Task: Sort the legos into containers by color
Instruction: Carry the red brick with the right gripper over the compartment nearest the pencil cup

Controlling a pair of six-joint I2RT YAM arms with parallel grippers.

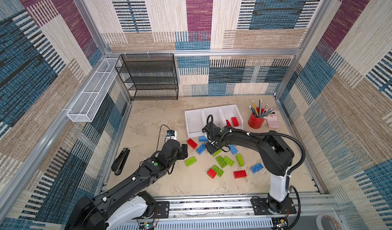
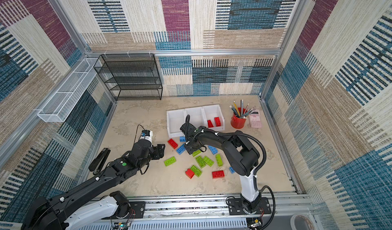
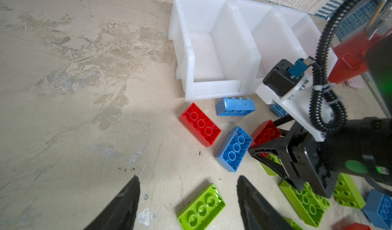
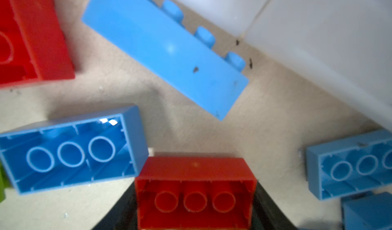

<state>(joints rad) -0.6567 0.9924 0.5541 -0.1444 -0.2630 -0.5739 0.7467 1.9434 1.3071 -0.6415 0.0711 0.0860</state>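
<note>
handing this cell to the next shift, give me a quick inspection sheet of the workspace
surface: beige mottled tabletop, scuffed
job's things: loose lego bricks in red, green and blue in front of the three white bins; two red bricks in the right bin; left bin empty
clutter: black stapler, red pencil cup, pink calculator, black mesh shelf, white wire basket
grippers: left gripper open, empty, above a green brick; right gripper closed on a red brick
cables: black conduit along right arm; thin cable arcs off left wrist camera
surroundings: patterned fabric walls, aluminium frame
</note>
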